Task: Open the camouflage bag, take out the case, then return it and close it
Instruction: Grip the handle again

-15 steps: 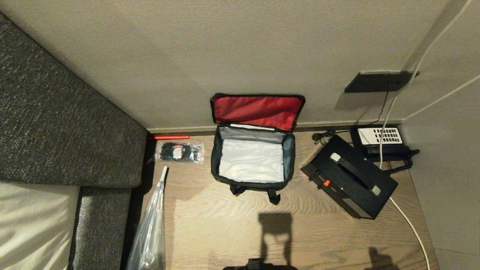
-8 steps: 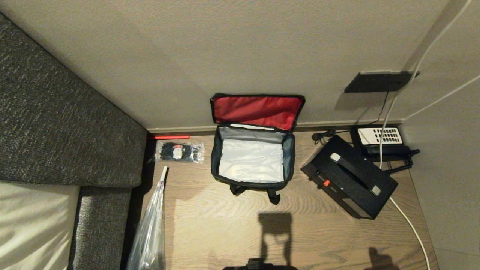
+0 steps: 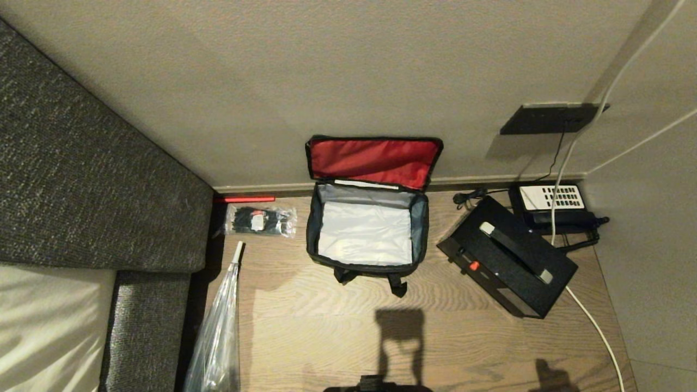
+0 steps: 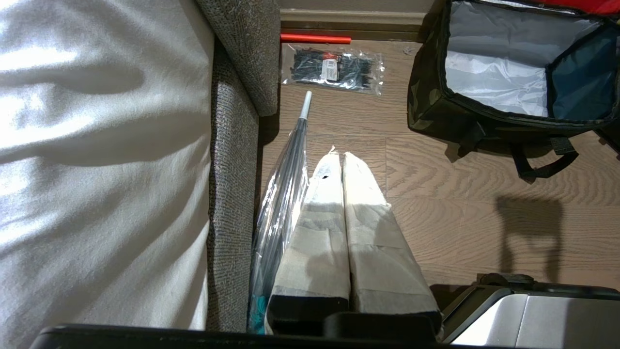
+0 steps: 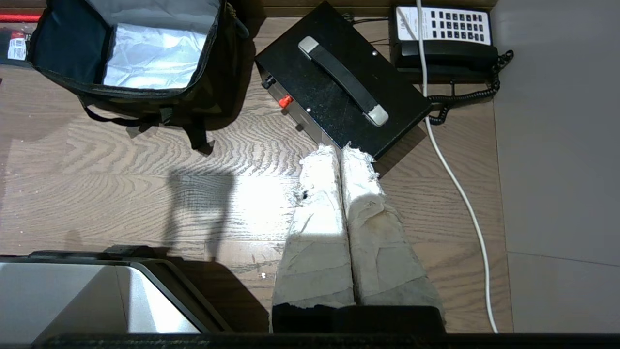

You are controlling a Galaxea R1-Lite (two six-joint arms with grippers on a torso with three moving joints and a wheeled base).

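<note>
The camouflage bag (image 3: 316, 256) stands open on the wooden floor against the wall, its red-lined lid (image 3: 373, 160) leaning back and its grey-white inside bare. The bag (image 4: 431, 104) also shows in the left wrist view, and the bag (image 5: 193, 104) in the right wrist view. The black case (image 3: 506, 261), with its white-ended handle and red latch, lies on the floor to the right of the bag; the case (image 5: 315, 92) is just beyond my right gripper (image 5: 340, 149). That gripper is shut and empty above the floor. My left gripper (image 4: 339, 155) is shut and empty, near the sofa.
A grey sofa (image 3: 81, 179) fills the left side. A plastic-wrapped umbrella (image 3: 218, 332) and a packet of black cable ties (image 3: 260, 220) lie beside it. A black telephone (image 3: 550, 204) sits in the right corner, with a white cable (image 3: 593, 321) running across the floor.
</note>
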